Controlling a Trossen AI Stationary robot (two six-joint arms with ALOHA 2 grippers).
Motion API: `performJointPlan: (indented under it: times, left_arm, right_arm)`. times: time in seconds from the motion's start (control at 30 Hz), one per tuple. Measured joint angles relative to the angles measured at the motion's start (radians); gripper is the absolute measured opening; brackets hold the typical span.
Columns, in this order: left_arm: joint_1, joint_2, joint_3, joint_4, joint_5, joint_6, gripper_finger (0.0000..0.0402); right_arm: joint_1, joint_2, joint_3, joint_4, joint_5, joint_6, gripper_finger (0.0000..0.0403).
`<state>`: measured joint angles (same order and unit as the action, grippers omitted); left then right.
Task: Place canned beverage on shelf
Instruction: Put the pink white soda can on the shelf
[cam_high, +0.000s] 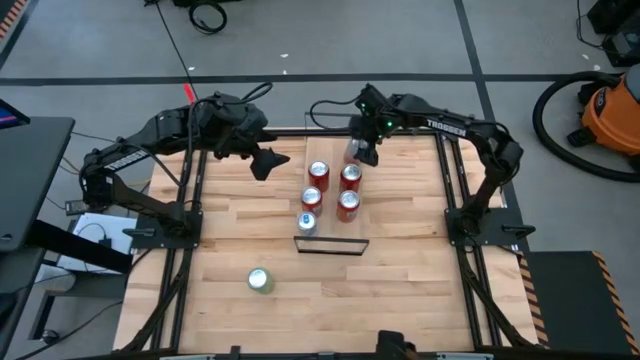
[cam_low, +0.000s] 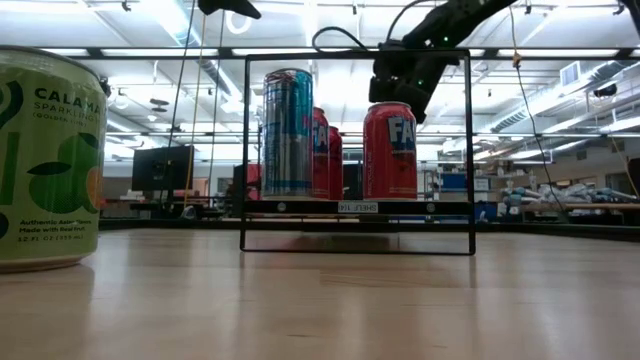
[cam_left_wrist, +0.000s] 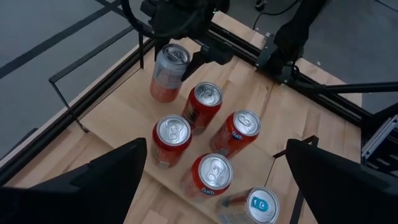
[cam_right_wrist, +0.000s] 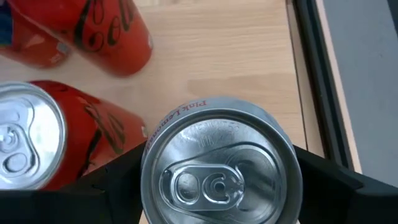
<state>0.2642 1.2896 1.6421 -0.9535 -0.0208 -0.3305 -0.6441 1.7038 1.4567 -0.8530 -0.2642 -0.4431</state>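
Five cans stand on the shelf (cam_high: 331, 243) already: four red ones in two rows and a blue-top can (cam_high: 307, 222) at the near end. They sit close together, prob. so more can fit on the narrow board.

One more, a silver can (cam_high: 353, 150), is in the right claw (cam_high: 356, 151). Its two fingers are clamped on the can's sides, one each side, as the right wrist view shows (cam_right_wrist: 221, 171). The grip is near the top, so the can hangs straight and won't tip. It is at the far end of the rows, just past the back red can (cam_high: 350, 176). That spot looks like the next free place in the right row. From the low view I think it is a bit above the board, not down yet, but the red cans hide its bottom, so I can't be sure.

Left claw (cam_high: 262, 160) waits over the table, just left of the cans. Its fingers are spread wide and hold nothing. It stays back, likely so the arms don't bump.

A green can (cam_high: 260, 280) stands alone near the front of the table (cam_high: 400, 290), away from the shelf. It prob. goes up later.
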Motion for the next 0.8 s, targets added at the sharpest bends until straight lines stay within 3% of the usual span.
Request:
performJointPlan:
  times: [0.8]
  left_arm:
    - [0.0, 0.0, 0.0, 0.02, 0.0, -0.026, 0.0396]
  right_arm:
    - [-0.001, 0.042, -0.004, 0.027, -0.036, -0.037, 0.0321]
